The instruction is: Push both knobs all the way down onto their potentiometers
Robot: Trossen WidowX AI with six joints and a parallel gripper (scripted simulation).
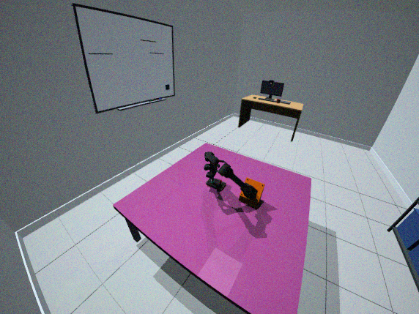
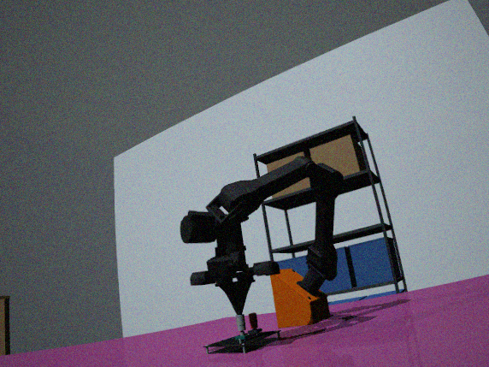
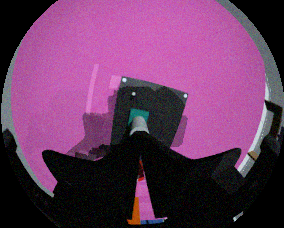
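The dark circuit board (image 2: 226,345) (image 3: 167,107) (image 1: 220,187) stands on short legs. A light grey knob (image 2: 240,322) (image 3: 139,125) stands upright over the teal potentiometer (image 2: 240,338) (image 3: 138,114), with a short stretch of narrower shaft showing below it. A dark red knob (image 2: 253,321) stands behind it on the board, close to its dark base; whether a gap remains there is too small to tell. My gripper (image 2: 240,313) (image 3: 140,135) is shut with nothing between its fingers. Its tips are at the top of the grey knob, apparently touching.
An orange block (image 2: 291,302) (image 1: 258,188) is the arm's base, beyond the board. The pink table (image 1: 176,206) carries the arm and board. A shelf rack (image 2: 361,176) and a desk (image 1: 271,105) stand away from the table.
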